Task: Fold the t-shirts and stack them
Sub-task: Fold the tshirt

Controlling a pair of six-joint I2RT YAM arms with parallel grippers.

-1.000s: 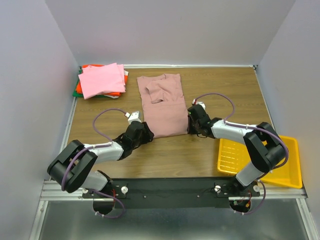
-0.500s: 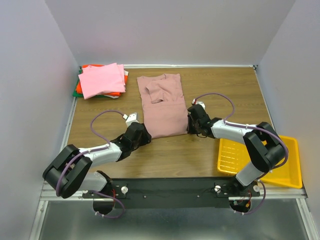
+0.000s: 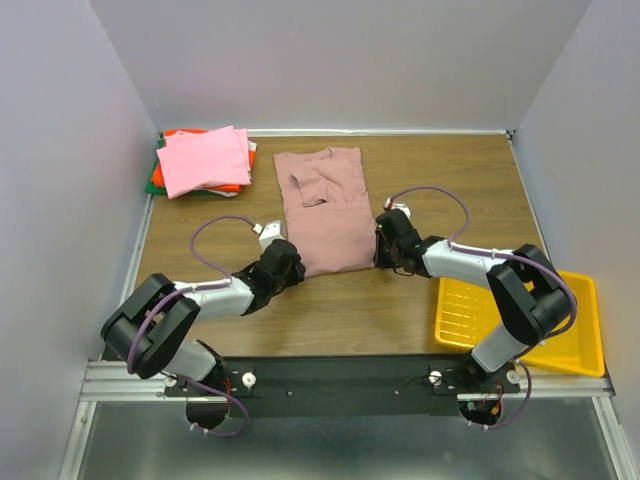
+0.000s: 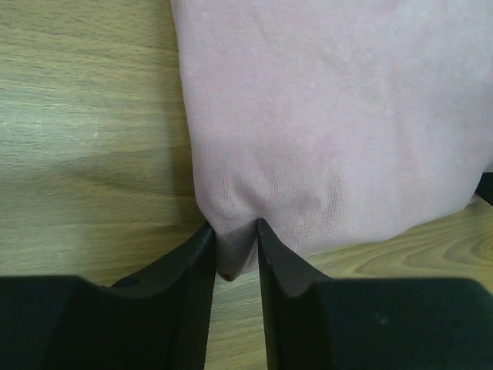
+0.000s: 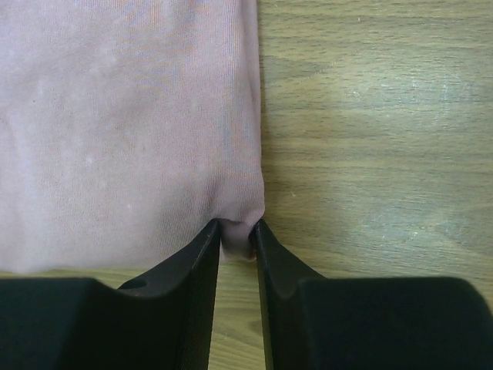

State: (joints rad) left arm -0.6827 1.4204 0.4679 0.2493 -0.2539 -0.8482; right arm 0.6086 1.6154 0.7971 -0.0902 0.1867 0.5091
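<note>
A dusty mauve-pink t-shirt point(image 3: 322, 210) lies on the wooden table as a long strip, with a sleeve folded over its far part. My left gripper point(image 3: 290, 262) is at its near left corner, and in the left wrist view that gripper point(image 4: 235, 240) is closing on a bunched tip of the mauve cloth point(image 4: 331, 116). At the near right corner my right gripper point(image 3: 383, 242) is partly open around the hem; in the right wrist view the cloth lies between the gripper's fingers. Folded t-shirts point(image 3: 203, 160), bright pink on top of orange-red and green, are stacked at the far left.
A yellow plastic tray point(image 3: 460, 310) sits at the near right, beside the right arm's base. Grey walls close in the table on three sides. Bare wood point(image 3: 450, 180) shows to the right of the mauve shirt.
My left gripper's jaws have closed partway around the shirt's near left corner, and the left arm has shifted slightly. The right gripper has stayed partly open and in place.
</note>
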